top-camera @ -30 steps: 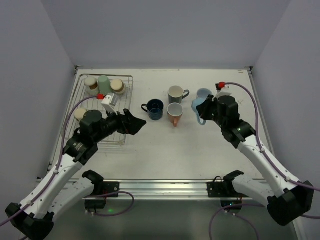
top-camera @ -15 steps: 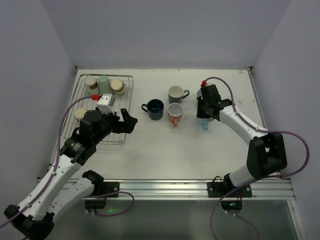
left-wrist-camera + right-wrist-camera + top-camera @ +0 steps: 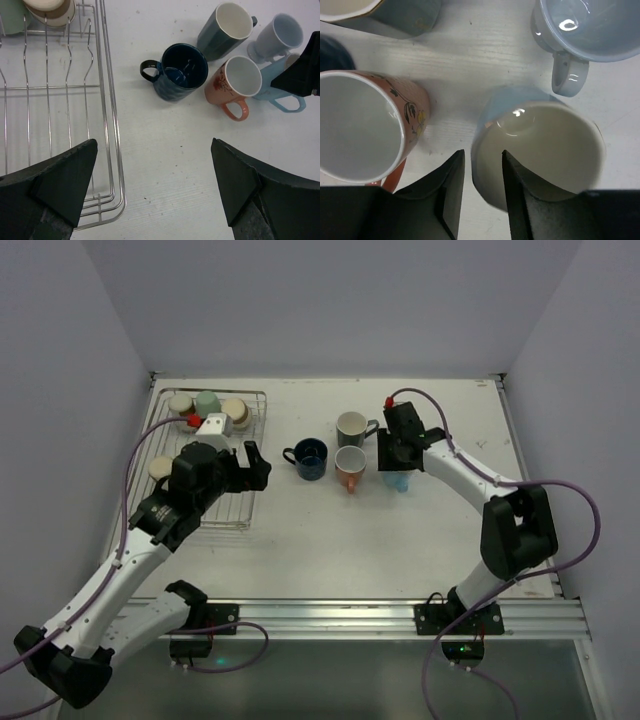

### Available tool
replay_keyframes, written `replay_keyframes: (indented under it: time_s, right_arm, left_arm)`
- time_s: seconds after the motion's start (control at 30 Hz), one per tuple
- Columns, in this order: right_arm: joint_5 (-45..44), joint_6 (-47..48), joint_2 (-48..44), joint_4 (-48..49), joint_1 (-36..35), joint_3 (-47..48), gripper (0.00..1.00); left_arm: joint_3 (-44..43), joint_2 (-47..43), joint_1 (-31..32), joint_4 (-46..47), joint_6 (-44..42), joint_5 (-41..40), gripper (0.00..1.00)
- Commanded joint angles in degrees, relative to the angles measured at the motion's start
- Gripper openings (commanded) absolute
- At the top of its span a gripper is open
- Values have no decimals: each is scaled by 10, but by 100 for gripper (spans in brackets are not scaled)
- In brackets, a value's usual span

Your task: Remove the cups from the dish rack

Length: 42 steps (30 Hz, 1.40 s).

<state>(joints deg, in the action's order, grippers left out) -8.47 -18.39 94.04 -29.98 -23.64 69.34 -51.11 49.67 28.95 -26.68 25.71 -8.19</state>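
Observation:
My right gripper (image 3: 392, 462) (image 3: 482, 152) is opening to release the rim of a light blue cup (image 3: 399, 481) (image 3: 540, 150), one finger inside it and one outside. The cup stands upright on the table just right of the salmon-pink cup (image 3: 349, 468) (image 3: 362, 125). A grey-green mug (image 3: 352, 427), a navy mug (image 3: 308, 458) (image 3: 177, 70) and a pale blue mug (image 3: 585, 30) stand nearby. The dish rack (image 3: 240, 515) (image 3: 107, 125) holds a mint green cup (image 3: 207, 403) and beige cups (image 3: 235, 412). My left gripper (image 3: 253, 464) (image 3: 154, 142) is open and empty over the rack's right rim.
Another beige cup (image 3: 160, 468) lies in the rack beside my left arm. The unloaded cups cluster at the table's centre. The table's back edge (image 3: 330, 380) meets the wall.
My right gripper has carried the light blue cup left, close to the salmon-pink cup. My left gripper has drawn back a little toward the rack's right rim.

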Motion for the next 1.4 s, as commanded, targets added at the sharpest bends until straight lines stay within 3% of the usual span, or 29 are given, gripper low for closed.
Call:
replay_keyframes:
  time_s: [0.0,0.07,0.1,0.2,0.4,0.57,0.67,0.7,0.77,0.8,0.87,1.1,1.37]
  right_arm:
    - [-8,10,-53,-1,-5,23,47]
    - [-1,8,-91,11,-9,15,57]
    - [5,6,-105,18,-10,4,67]
    - [26,-1,-166,41,-15,-26,77]
    - [57,-14,-271,89,-26,-102,77]
    - [108,-34,-365,170,-32,-174,76]
    - [129,-46,-391,200,-35,-194,73]
    - [141,-49,-395,206,-35,-202,69]
    - [146,-52,-401,213,-37,-206,60]
    - [148,-53,-402,214,-37,-207,46]
    - [149,-56,-409,220,-38,-210,38]
    - [163,-59,-407,236,-38,-219,37]
    - [176,-60,-389,240,-40,-217,38]
  left_arm:
    - [-43,14,0,8,-1,-46,100]
    - [-51,31,-3,16,6,-64,100]
    - [-62,40,-6,18,12,-67,100]
    - [-82,74,-35,29,23,-50,100]
    - [-101,140,-130,72,57,-19,99]
    - [-157,215,-163,108,72,-103,95]
    - [-215,286,-180,122,58,-144,81]
    - [-231,328,-194,117,58,-151,74]
    - [-284,371,-209,107,56,-151,73]
    - [-300,392,-219,103,52,-150,73]
    - [-346,444,-223,95,37,-168,73]
    - [-448,582,-249,58,-1,-179,80]
    - [-485,642,-256,64,-41,-182,79]
